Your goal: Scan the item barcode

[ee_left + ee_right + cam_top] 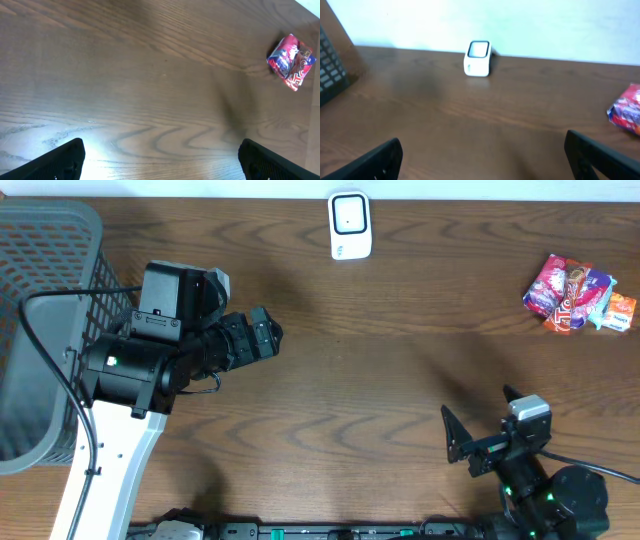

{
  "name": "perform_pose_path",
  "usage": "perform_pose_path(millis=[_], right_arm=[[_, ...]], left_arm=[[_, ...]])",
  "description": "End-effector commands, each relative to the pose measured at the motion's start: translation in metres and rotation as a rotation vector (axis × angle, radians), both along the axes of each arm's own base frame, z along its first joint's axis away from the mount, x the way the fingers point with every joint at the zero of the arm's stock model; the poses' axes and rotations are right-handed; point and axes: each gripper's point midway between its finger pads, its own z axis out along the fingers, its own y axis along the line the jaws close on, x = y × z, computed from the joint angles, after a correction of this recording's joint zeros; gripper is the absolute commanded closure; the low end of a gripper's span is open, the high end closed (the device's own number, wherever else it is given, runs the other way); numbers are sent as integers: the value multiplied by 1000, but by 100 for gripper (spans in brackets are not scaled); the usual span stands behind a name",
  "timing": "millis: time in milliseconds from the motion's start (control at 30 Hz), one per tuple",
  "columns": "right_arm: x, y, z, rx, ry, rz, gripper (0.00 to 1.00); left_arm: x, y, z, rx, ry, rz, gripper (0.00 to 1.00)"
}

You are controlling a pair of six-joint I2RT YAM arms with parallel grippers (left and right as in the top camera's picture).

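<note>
**Desk:** Item one, the thing to be scanned?

**Operator:** Snack packet (578,293), red and purple wrapper with a pale blue and orange edge. I see it at the far right of the overhead frame, upper half, lying flat on the table (380,380). It may be more than one wrapper bunched together; at this size I cannot tell. I cannot make out a barcode. Nothing touches it.

**Desk:** Item two?

**Operator:** Scanner (350,225), a small white unit with a dark-rimmed window. It stands at the top centre of the overhead frame, well apart from the packet.

**Desk:** Item three, left arm?

**Operator:** Left gripper (160,162), jaws spread wide and holding nothing. In my left wrist view the two dark fingertips sit in the lower corners with bare wood between them, and the packet shows at the upper right.

**Desk:** Item four, right arm?

**Operator:** Right gripper (482,420), lower right of the overhead frame, also released and empty. Its wrist view shows the scanner at the upper centre and the packet's edge at the right border.

**Desk:** Anything else?

**Operator:** Basket (40,330), grey plastic mesh, along the left edge of the overhead frame, beside the left arm.
</note>
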Motion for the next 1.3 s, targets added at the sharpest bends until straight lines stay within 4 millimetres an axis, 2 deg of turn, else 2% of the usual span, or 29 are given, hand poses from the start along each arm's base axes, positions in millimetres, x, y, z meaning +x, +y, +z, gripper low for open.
perform_pose_path(millis=[0, 467, 700, 1067, 1267], right_arm=[[3, 4, -5, -9, -37, 20, 1], [20, 6, -8, 16, -230, 18, 1], [24, -2, -12, 19, -290, -29, 1], [35, -5, -30, 29, -363, -60, 1], [39, -12, -44, 19, -317, -101, 1]], left_arm=[[2, 0, 4, -4, -10, -4, 2], [2, 0, 4, -3, -10, -3, 2], [2, 0, 4, -4, -10, -3, 2], [2, 0, 4, -3, -10, -3, 2], [2, 0, 4, -4, -10, -4, 2]])
